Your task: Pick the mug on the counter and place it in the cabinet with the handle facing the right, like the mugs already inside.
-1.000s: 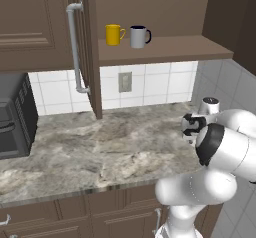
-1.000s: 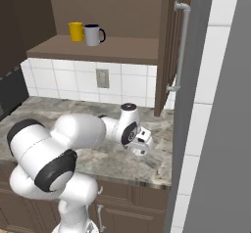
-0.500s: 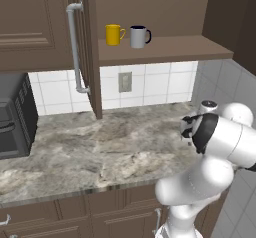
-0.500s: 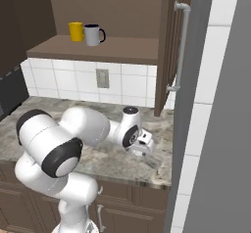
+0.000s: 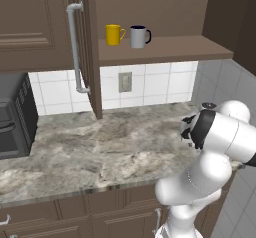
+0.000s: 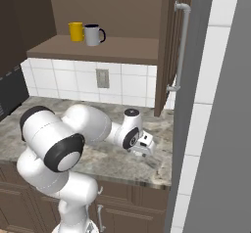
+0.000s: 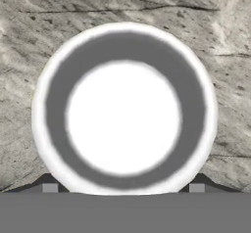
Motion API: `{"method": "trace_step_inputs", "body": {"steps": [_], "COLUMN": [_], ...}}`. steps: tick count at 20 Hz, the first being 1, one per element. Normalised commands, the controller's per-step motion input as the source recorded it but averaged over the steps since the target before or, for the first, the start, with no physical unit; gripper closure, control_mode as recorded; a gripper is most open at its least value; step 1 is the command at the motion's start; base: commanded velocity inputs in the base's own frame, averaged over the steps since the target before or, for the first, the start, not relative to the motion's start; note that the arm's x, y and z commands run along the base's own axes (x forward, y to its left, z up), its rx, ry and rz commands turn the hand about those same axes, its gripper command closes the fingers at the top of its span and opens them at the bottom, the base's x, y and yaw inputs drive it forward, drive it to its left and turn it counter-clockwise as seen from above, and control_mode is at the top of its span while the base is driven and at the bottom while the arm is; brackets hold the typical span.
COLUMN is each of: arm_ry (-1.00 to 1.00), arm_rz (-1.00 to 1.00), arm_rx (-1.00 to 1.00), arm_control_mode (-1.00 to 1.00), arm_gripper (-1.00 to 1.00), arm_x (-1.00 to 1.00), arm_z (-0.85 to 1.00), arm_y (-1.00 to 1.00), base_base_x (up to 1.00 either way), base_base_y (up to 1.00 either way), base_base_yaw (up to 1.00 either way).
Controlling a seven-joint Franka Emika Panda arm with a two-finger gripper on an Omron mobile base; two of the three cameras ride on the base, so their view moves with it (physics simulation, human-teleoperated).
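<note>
Below the cabinet (image 5: 165, 49), towards its right end, the mug (image 7: 123, 117) stood upright on the counter (image 5: 100, 147), and the gripper (image 6: 144, 149) hung straight over its mouth; one dark fingertip (image 7: 49, 184) rose on each side of the rim, so the pincer straddled the mug with its jaws set wide; whether they already pressed the wall I could not tell.

Risks, as I judged them: the mug looked glossy, round and squat, so a pinch across its curved wall could slip or twist it; its handle was hidden from above, so the mug might reach the cabinet turned the wrong way; if the handle sat under a fingertip, the grip would be lopsided; the lift would pass close to the cabinet's open door (image 5: 87, 47) and shelf edge, where a knock could loosen the hold; on the shelf, the yellow mug (image 5: 114, 34) and the grey mug (image 5: 138, 36) stood close together towards the cabinet's left, and a careless approach could bump them.

Materials: the mug showed a thick white rim, a grey inner wall and a pale flat bottom; the counter was veined grey-brown stone, smooth and hard; the cabinet was dark panelled wood; its door carried a long grey bar (image 5: 75, 47).
</note>
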Motion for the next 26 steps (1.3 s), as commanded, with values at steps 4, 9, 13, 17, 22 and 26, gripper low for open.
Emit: {"method": "trace_step_inputs", "body": {"steps": [4,9,13,17,22,26], "arm_ry": [0.00,-0.02,-0.05,-0.05,-0.05,-0.06], "arm_rz": [0.00,0.00,0.03,0.07,0.08,0.12], "arm_rx": [0.00,0.01,0.00,0.00,0.00,0.00], "arm_control_mode": [-1.00,-1.00,-1.00,-1.00,-1.00,-1.00], "arm_gripper": [1.00,1.00,1.00,1.00,1.00,1.00], "arm_x": [0.00,-0.02,-0.10,-0.06,-0.06,-0.09], "arm_z": [0.00,0.13,0.50,0.49,0.39,0.30], "arm_y": [0.00,0.02,0.19,0.26,0.26,0.24], "base_base_x": [0.00,0.00,0.00,0.00,0.00,0.00], "base_base_y": [0.00,0.00,0.00,0.00,0.00,0.00], "base_base_yaw": [0.00,0.00,0.00,0.00,0.00,0.00]}}
